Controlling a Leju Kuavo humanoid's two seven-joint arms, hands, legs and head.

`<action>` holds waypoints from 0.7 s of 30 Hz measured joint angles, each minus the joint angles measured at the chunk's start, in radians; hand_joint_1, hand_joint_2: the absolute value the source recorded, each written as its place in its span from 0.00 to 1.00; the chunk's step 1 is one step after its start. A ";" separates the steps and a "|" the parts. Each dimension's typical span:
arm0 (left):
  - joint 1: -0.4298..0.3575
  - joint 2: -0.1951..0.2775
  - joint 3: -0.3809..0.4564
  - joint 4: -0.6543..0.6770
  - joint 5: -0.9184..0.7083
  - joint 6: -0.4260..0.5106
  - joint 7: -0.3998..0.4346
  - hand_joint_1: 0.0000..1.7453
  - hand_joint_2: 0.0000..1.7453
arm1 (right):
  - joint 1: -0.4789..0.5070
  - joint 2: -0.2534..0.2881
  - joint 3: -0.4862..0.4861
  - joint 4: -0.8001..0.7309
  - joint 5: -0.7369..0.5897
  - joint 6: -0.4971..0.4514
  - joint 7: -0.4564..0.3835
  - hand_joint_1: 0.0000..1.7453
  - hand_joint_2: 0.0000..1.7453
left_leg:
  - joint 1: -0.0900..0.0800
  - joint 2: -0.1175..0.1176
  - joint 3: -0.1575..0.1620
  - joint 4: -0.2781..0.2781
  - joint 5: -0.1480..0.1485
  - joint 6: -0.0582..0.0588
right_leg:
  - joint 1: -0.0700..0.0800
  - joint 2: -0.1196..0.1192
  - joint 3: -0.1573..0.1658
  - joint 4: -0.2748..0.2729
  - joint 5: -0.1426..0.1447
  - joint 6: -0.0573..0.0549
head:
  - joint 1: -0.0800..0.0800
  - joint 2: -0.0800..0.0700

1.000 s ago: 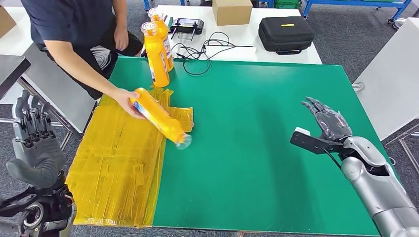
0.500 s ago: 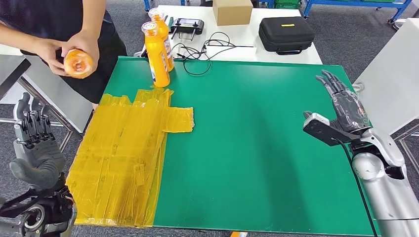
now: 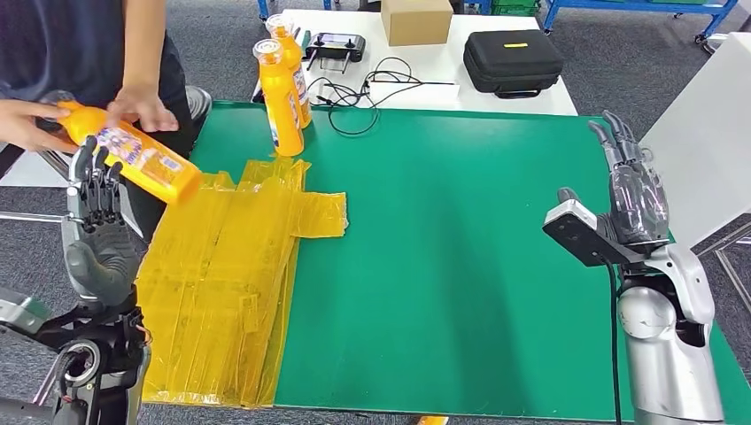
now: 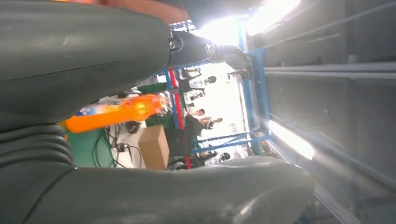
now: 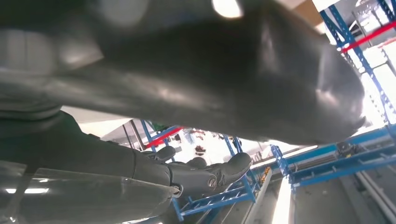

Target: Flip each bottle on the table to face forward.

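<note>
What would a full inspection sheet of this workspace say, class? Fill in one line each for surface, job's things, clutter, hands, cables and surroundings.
Surface: green table mat, with a crinkled yellow film sheet over its left part.
Job's things: two orange bottles stand upright at the mat's far-left corner; a third bottle is held in a person's hands off the left edge.
Clutter: cardboard box, black case and controller on the white table behind.
Hands: left hand and right hand both raised, fingers apart, holding nothing.
Cables: black cable loops from the white table onto the mat's far edge.
Surroundings: grey carpet, blue racks.
</note>
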 joint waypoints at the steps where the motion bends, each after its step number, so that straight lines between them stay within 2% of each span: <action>1: -0.010 -0.002 0.000 0.006 -0.007 -0.002 0.002 0.00 0.00 | -0.007 0.010 -0.006 0.001 0.006 0.001 -0.004 0.00 0.00 | 0.000 0.000 0.000 0.000 0.000 0.000 | 0.000 0.000 0.000 0.000 0.000 0.000 | 0.000 0.000; 7: -0.029 -0.006 0.001 0.026 -0.017 -0.012 -0.008 0.00 0.00 | -0.026 0.030 -0.016 0.013 0.026 -0.001 -0.010 0.00 0.00 | 0.000 0.000 0.001 0.000 0.000 0.000 | 0.000 0.000 0.000 0.000 0.000 0.000 | 0.000 0.000; 13: 0.018 0.004 0.009 0.011 0.007 -0.014 -0.040 0.00 0.00 | 0.019 0.018 -0.014 0.013 0.025 0.000 -0.016 0.00 0.00 | 0.000 0.000 -0.001 0.000 0.000 0.000 | 0.000 0.001 -0.001 0.000 0.000 0.000 | 0.000 0.000; 21: 0.168 0.016 0.038 -0.085 0.042 -0.011 -0.086 0.00 0.00 | 0.031 -0.009 0.031 0.013 -0.002 0.012 -0.022 0.00 0.00 | 0.000 0.000 -0.001 0.000 -0.001 0.000 | 0.000 0.001 -0.002 0.000 0.000 0.000 | 0.000 0.000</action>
